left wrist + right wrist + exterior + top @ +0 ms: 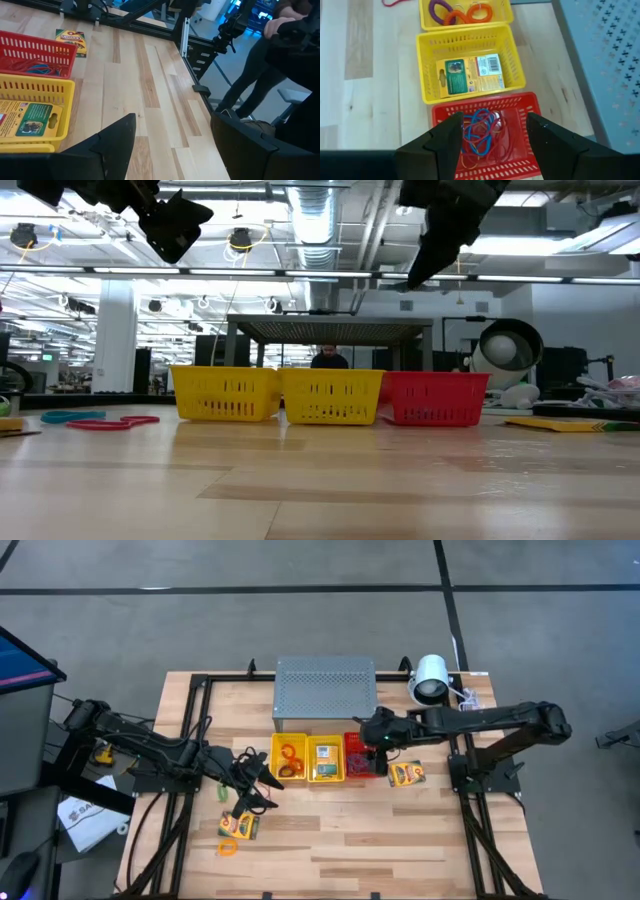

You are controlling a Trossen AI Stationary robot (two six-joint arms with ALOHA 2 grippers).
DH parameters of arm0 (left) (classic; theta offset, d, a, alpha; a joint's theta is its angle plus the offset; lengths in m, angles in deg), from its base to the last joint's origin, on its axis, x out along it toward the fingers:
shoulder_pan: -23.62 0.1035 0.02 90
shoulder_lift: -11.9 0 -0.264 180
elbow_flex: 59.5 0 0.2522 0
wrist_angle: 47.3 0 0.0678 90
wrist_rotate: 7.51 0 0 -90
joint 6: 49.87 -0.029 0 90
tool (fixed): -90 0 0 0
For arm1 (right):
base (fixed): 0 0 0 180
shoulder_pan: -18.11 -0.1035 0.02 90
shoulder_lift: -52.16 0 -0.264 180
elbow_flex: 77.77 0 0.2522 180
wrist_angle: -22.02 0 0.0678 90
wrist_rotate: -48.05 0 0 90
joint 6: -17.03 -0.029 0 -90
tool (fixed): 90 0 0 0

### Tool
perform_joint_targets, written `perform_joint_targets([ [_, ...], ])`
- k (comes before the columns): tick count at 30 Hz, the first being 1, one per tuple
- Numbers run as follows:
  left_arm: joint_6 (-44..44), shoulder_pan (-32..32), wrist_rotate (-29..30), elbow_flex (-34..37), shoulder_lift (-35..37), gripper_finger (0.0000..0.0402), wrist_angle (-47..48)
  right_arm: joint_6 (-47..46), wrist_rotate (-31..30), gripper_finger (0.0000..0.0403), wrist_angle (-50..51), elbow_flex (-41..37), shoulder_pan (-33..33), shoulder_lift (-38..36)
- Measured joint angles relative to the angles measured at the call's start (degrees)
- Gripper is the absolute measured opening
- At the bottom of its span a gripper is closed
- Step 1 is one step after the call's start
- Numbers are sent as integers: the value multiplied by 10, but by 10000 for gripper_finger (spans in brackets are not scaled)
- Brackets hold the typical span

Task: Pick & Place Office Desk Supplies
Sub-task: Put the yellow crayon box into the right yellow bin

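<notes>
No lettering can be made out with certainty: the card box (470, 74) in the middle yellow basket (427, 55) shows a barcode and a green panel, and the box (71, 38) at upper left a logo, both unreadable

We're in a robotics lab: exposed ceiling ducts (315, 220) and strip lights overhead, bare concrete floor (300, 620), a butcher-block workbench (330, 830) on black framing, a person (280, 60) beyond the left gripper.

Both hands (172, 145) (492, 137) open, empty, aloft.
</notes>
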Motion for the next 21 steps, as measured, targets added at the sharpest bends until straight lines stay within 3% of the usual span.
perform_joint_targets([
  [21, 0, 0, 0, 0, 0, 254, 0, 0, -13, 209, -9, 0, -16, 2],
])
